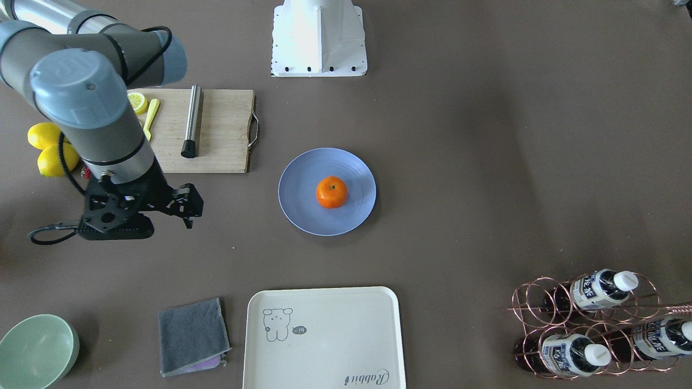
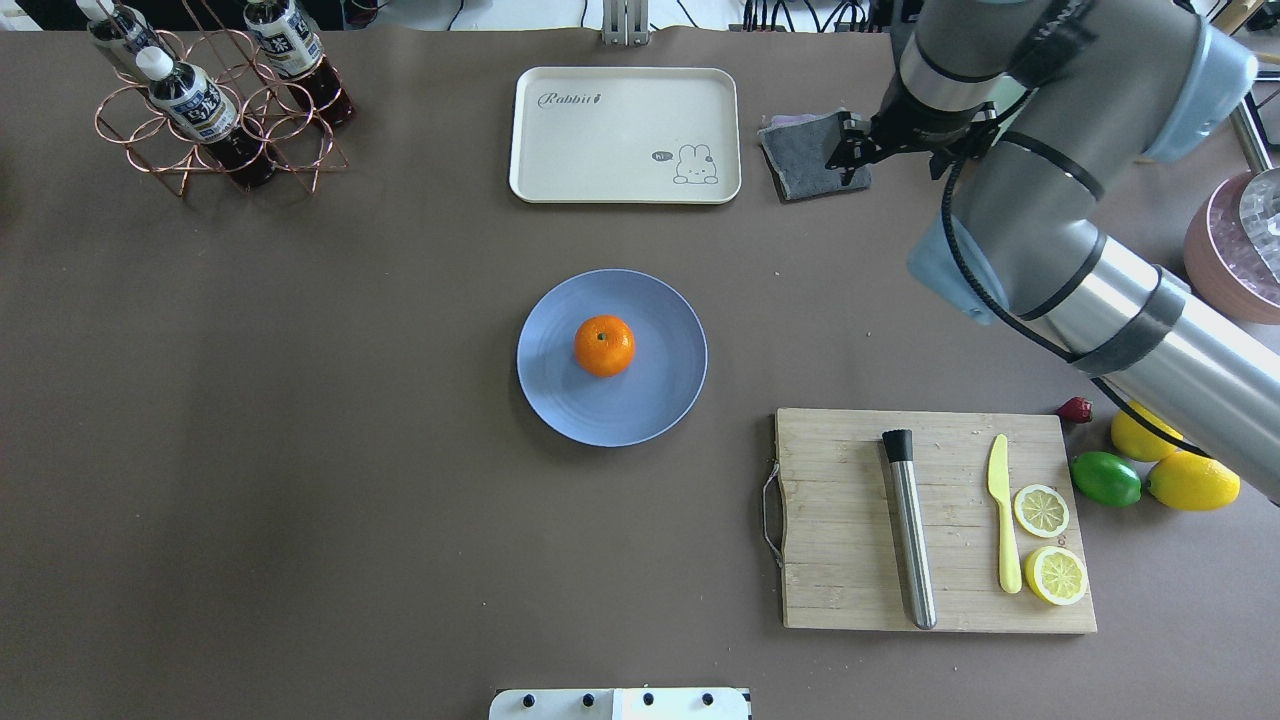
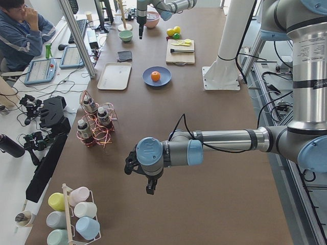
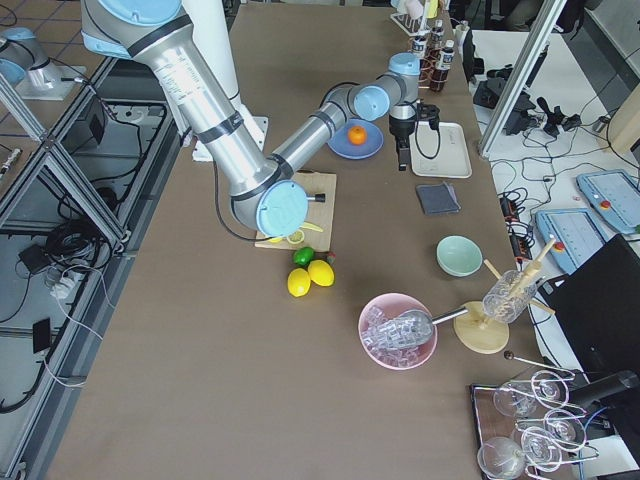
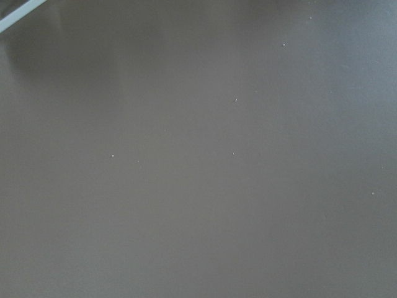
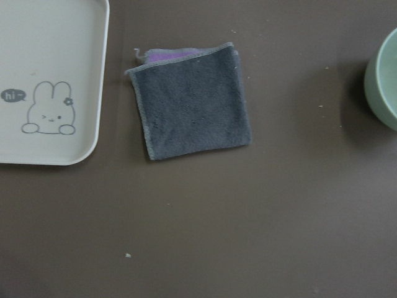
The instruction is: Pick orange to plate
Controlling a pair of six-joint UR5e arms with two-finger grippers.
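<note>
Overhead exterior: your orange [image 2: 604, 345] sits near the middle of the plate [image 2: 660, 400].
You see it bright orange, round and slightly flattened, its dark stem dimple facing up; the cream tray [image 2: 560, 150] beyond reads "Rabbit", and its bunny says "hi". The right pincer [image 2: 848, 155] hangs over the edge of the grey cloth [image 2: 800, 160], well apart from the plate; you cannot tell whether it is released or clenched. Exterior front-facing shows you the faint rings on the lavender-blue plate around the fruit. Exterior left shows the left pincer [image 3: 149, 186] above the brown desk [image 3: 214, 204], far from the plate, its state unreadable. Right wrist-mounted gives you the cloth, the tray's "hi" corner and a mint bowl [image 6: 384, 81].
</note>
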